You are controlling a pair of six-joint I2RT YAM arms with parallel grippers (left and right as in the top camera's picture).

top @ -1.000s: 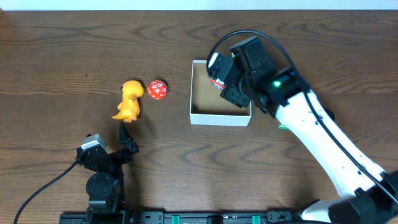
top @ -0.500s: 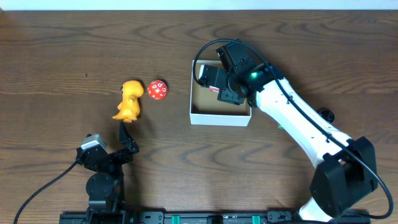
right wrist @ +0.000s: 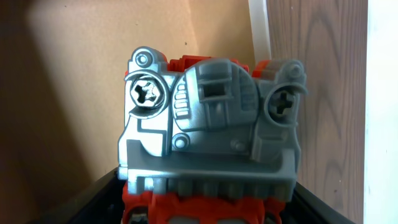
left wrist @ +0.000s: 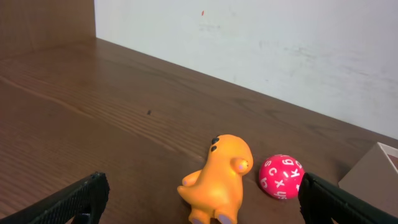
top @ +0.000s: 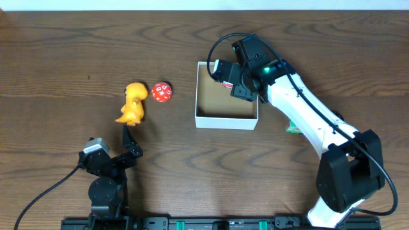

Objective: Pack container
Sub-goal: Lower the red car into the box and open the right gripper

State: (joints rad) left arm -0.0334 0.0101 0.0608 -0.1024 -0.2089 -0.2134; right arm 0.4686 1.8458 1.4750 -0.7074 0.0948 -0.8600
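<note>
One white container [top: 226, 121] sits mid-tabletop [top: 64, 64] at three o'clock from one orange dinosaur [top: 134, 102] and one red lettered ball [top: 162, 92], right gripper [top: 231, 83] clamped on one grey-and-red toy [right wrist: 211, 143] over its two o'clock corner, left gripper [top: 131, 143] spread wide, dark wood, white wall [left wrist: 280, 50].

Container [top: 227, 121] sits about mid-table. Off to its left, well apart, is the dino toy [top: 133, 102], with the lettered ball [top: 162, 92] just beside it on the container side. Left gripper [top: 132, 142] is in front of the dino. Right gripper [top: 231, 82] holds a mechanical toy [right wrist: 211, 143] over the container's back right corner.
</note>
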